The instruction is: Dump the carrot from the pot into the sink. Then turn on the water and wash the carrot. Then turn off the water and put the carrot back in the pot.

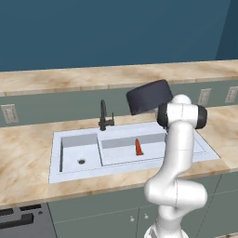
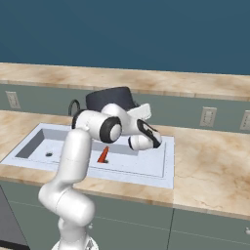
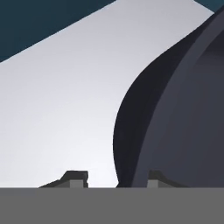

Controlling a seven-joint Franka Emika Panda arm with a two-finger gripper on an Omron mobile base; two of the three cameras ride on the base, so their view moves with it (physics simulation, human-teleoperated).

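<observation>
The pot [image 1: 149, 96] hangs in the air above the wider right basin of the sink [image 1: 74, 137], tipped well over on its side, just right of the black faucet [image 1: 104, 117]. In the hand view the gripper [image 3: 114, 180] has its two fingertips [image 3: 75, 178] straddling the pot's dark rim (one inside the wall, one outside), set narrow and clamped on it. The carrot [image 1: 138, 147] lies on the floor of that right basin, point up toward the back wall, well below the pot
</observation>
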